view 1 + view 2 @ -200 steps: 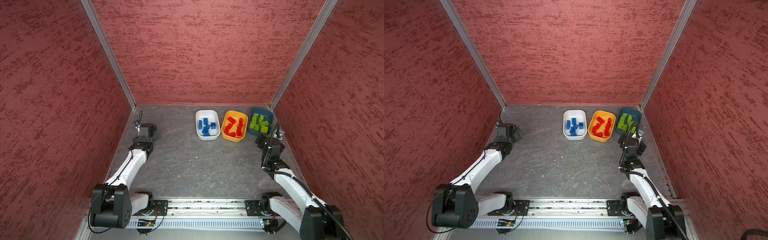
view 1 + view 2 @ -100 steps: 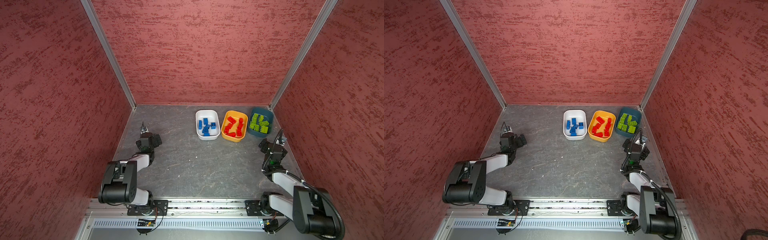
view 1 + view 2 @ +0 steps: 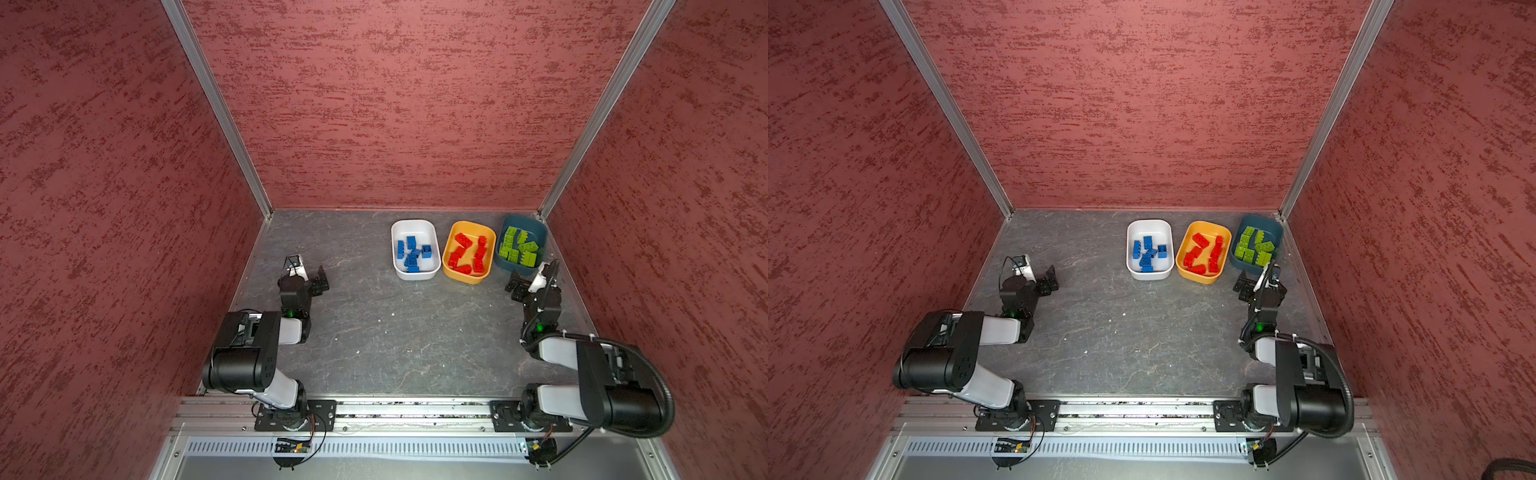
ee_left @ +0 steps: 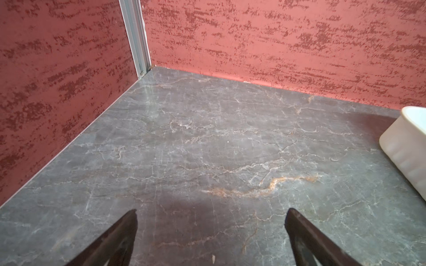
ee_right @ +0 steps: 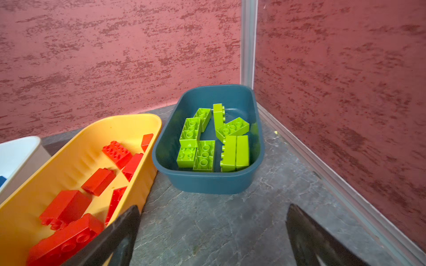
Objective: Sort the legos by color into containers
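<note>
In both top views three containers stand in a row at the back right. The white tub point(image 3: 415, 224) point(image 3: 1149, 223) holds blue legos point(image 3: 411, 251). Red legos point(image 3: 467, 253) point(image 5: 99, 182) lie in the yellow-orange tub point(image 3: 469, 226) point(image 5: 129, 119). The teal tub point(image 3: 524, 220) point(image 5: 207, 184) holds lime green legos point(image 3: 519, 249) point(image 5: 202, 156). My left gripper point(image 3: 308, 272) point(image 4: 211, 214) is open and empty, low over bare floor at the left. My right gripper point(image 3: 532, 276) point(image 5: 213, 211) is open and empty, just in front of the teal tub.
Red textured walls enclose the grey stone floor point(image 3: 395, 332) on three sides, close beside each gripper. Both arms are folded back onto their bases on the front rail point(image 3: 415, 409). The white tub's corner point(image 4: 405, 147) shows at the edge of the left wrist view.
Both arms have folded back toward the front rail, drawing the grippers nearer and lower. Both grippers stayed open. The tubs and legos have not moved.
</note>
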